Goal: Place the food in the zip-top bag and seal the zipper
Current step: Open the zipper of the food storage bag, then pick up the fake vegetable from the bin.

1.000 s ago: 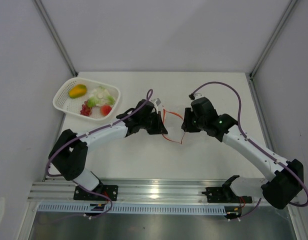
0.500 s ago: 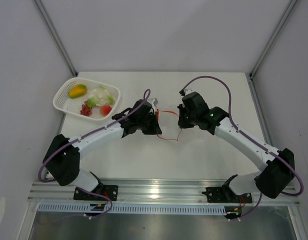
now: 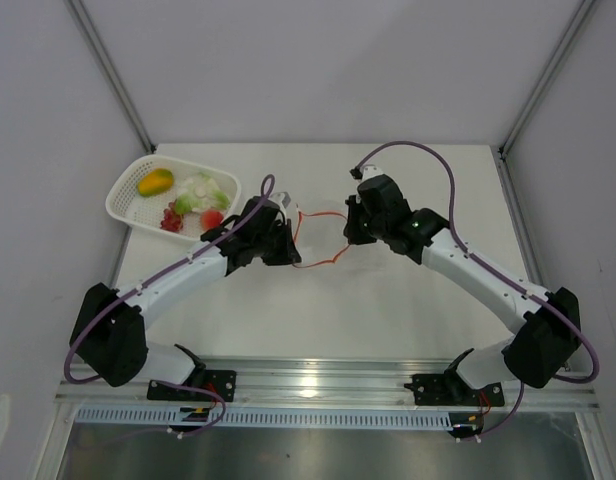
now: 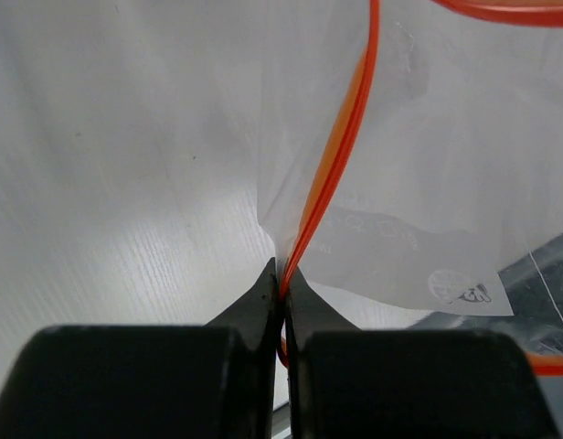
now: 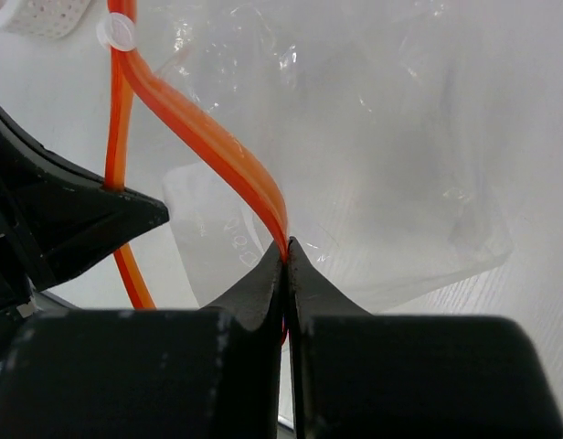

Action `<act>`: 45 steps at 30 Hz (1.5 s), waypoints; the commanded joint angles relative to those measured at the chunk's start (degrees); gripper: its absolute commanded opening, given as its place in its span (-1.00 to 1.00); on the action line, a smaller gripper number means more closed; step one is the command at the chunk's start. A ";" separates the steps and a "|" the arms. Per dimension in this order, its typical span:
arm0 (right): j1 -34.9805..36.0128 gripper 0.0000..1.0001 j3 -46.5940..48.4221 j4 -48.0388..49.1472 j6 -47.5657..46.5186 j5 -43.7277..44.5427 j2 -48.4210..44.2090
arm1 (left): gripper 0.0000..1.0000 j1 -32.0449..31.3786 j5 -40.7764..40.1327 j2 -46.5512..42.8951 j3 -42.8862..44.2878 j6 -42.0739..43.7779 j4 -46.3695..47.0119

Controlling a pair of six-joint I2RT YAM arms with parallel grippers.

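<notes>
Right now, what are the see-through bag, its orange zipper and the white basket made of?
The bag looks like thin clear plastic film: glossy, crinkled, table showing through. The zipper seems smooth bendy orange plastic, curving easily. The basket is probably stiff white plastic with a holey mesh wall.

The zip-top bag [image 5: 382,155] is clear, glossy, crinkled plastic; its zipper [image 4: 341,155] a smooth orange-red strip. Left claw [image 4: 283,279] and right claw [image 5: 287,256] look matt black plastic. Bench [image 4: 108,210]: matt white, finely ribbed.
</notes>
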 commanded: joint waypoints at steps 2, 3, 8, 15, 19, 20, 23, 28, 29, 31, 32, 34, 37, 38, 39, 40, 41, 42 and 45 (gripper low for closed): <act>-0.21 -1.00 1.65 2.57 -1.39 0.15 2.61 | -0.85 0.29 -0.56 -0.45 0.87 2.07 0.77; -0.21 -1.00 1.56 2.57 -1.74 0.15 2.88 | -0.76 0.64 -0.74 -0.28 1.05 1.64 0.77; -1.96 -1.00 1.56 1.43 -1.30 -0.11 4.02 | 0.26 2.92 -2.06 -3.08 -0.26 0.23 4.01; -3.29 -1.00 1.83 1.08 -1.65 -0.91 4.28 | 0.96 4.95 -1.44 -9.23 -0.27 3.65 7.80; -3.47 -1.00 2.70 0.55 -1.39 -0.64 4.55 | 0.99 8.98 -4.95 -10.64 1.23 2.96 4.29; -3.38 -1.00 2.79 0.37 -1.56 -0.64 4.55 | 0.99 10.30 -5.91 -10.56 2.02 1.65 3.50; -3.38 -1.00 2.88 -0.33 -2.09 -0.21 4.28 | 0.99 15.05 -12.40 -10.56 3.16 -1.43 1.65; -3.64 -1.00 2.71 -1.38 -2.97 0.50 4.02 | 0.99 21.81 -20.32 -6.26 4.82 -5.65 4.01; -3.64 -1.00 2.71 -1.47 -3.06 0.59 4.19 | 0.99 22.87 -21.03 -4.60 5.71 -7.49 3.41; -3.82 -1.00 2.53 -1.82 -3.58 0.85 4.20 | 0.99 25.86 -22.79 -0.99 10.45 -9.43 0.87; -3.99 -1.00 2.44 -1.82 -3.76 1.20 4.28 | 0.99 26.65 -24.02 2.42 11.68 -10.48 -0.71; -4.26 -1.00 2.09 -2.00 -4.02 1.38 4.20 | 0.99 28.41 -25.25 5.42 15.29 -11.72 -1.43; -4.96 -1.00 1.56 -1.65 -4.11 1.20 4.37 | 0.99 29.99 -29.03 10.26 18.89 -13.30 -2.04; -5.13 -1.00 1.56 -1.65 -4.11 0.94 4.55 | 0.99 31.04 -30.34 12.45 20.03 -14.96 -2.83; -5.31 -1.00 1.48 -1.56 -4.02 0.85 4.64 | 0.99 31.66 -30.71 13.43 20.65 -15.93 -3.27; -5.22 -1.00 1.39 -1.56 -4.02 0.76 4.72 | 0.99 32.19 -30.80 14.39 22.31 -16.73 -3.45; -5.31 -1.00 1.39 -1.47 -4.02 0.68 5.07 | 0.99 33.24 -30.71 16.49 22.93 -18.30 -4.06; -5.40 -1.00 1.39 -1.56 -4.11 0.68 5.25 | 0.99 33.77 -30.27 17.56 23.55 -18.93 -4.42; -5.40 -1.00 1.12 -1.39 -4.20 0.76 5.60 | 0.99 36.04 -29.04 22.29 27.06 -21.38 -7.12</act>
